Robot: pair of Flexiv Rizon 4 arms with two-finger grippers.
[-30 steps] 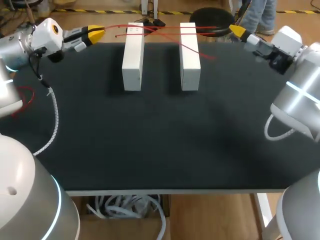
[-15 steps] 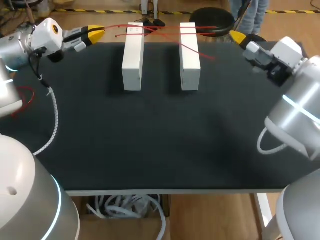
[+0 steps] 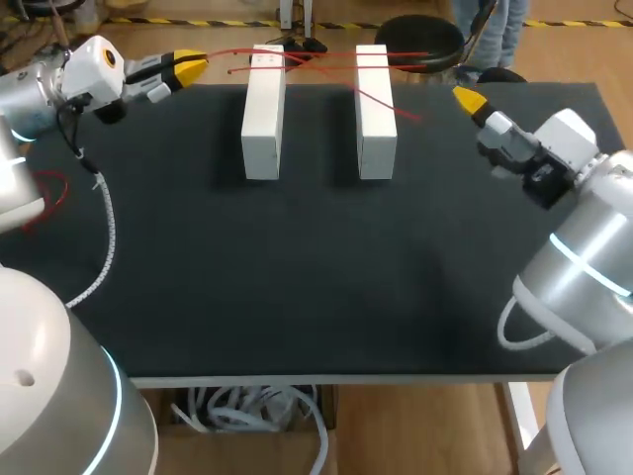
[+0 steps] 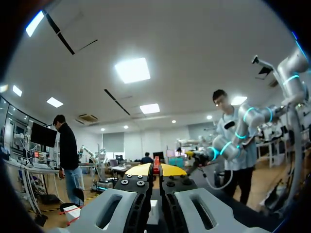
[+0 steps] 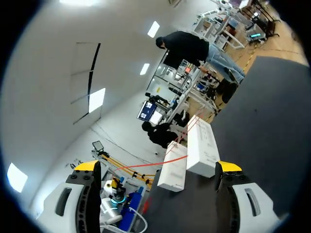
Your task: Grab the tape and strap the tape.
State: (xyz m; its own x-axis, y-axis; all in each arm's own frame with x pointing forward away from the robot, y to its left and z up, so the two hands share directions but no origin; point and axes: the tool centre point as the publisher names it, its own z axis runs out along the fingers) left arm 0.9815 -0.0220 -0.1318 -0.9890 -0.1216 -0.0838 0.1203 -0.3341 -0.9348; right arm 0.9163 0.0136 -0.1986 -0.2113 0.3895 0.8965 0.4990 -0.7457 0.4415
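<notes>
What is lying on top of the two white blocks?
Red tape strands lie across the far ends of the left block and the right block. One strand runs into the left gripper. The block tops beneath the strands are bare white.

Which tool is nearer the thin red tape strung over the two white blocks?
Left. The left tool is shut on one end of the thin red tape; the right tool hangs open beside the other end, not touching.

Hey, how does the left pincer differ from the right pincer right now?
The left pincer is shut on the red tape; the right pincer is open and holds nothing. The left pincer sits by the far left corner of the table, while the right pincer hangs over its right part. Both have bright yellow tips.
</notes>
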